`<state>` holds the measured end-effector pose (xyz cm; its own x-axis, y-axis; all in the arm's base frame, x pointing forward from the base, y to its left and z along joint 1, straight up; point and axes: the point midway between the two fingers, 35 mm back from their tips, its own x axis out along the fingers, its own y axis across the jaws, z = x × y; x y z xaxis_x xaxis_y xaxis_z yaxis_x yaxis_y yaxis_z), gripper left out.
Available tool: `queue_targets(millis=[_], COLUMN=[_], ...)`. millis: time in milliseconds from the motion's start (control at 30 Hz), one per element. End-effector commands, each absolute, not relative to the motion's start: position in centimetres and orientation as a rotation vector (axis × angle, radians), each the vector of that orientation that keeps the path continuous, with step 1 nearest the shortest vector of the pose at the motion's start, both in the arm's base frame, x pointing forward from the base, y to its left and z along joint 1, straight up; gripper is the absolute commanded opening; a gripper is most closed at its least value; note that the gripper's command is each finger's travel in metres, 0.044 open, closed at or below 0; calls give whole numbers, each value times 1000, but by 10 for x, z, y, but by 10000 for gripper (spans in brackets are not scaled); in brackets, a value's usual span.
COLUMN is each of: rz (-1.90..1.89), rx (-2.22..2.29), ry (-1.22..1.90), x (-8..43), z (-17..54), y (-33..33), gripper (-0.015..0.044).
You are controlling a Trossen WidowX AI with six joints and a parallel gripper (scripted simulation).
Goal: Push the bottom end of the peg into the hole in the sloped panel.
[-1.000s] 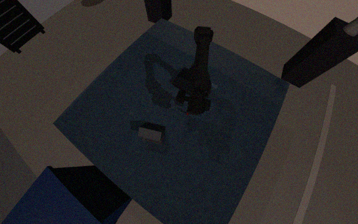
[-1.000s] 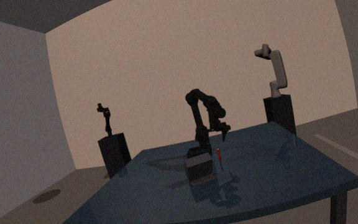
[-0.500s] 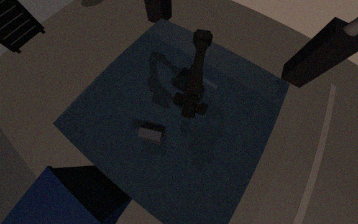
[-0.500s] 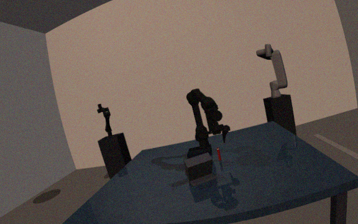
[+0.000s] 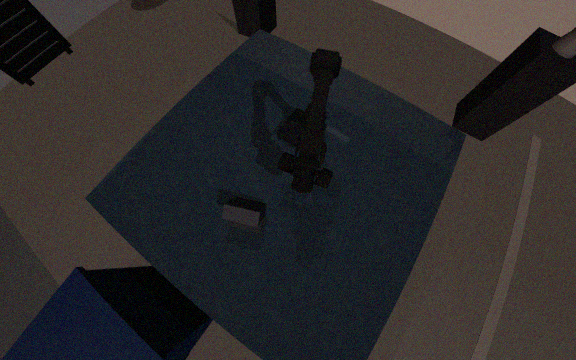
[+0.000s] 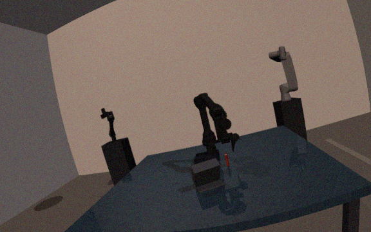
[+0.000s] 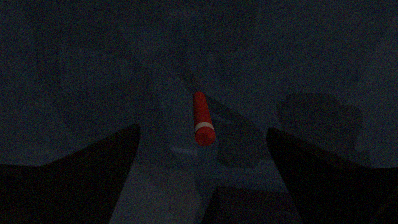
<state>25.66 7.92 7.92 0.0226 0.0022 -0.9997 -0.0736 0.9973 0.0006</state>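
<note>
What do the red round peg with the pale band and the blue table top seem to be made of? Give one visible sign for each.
Red round peg: probably smooth plastic or painted; even colour, pale band, no grain.
Blue table top: glossy, perhaps lacquered or laminate; it shows faint reflections. The dim light leaves both uncertain.
</note>
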Motion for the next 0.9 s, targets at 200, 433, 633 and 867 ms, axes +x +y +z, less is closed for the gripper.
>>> queue_targets(millis=[200, 433, 633, 867], rz=[59, 59, 59, 58], rx=[-49, -49, -49, -57], ry=[1549, 1549, 1549, 1548], x=[257, 256, 255, 256], z=[63, 52, 42, 44], y=[80, 80, 79, 79], gripper=[440, 440, 440, 309])
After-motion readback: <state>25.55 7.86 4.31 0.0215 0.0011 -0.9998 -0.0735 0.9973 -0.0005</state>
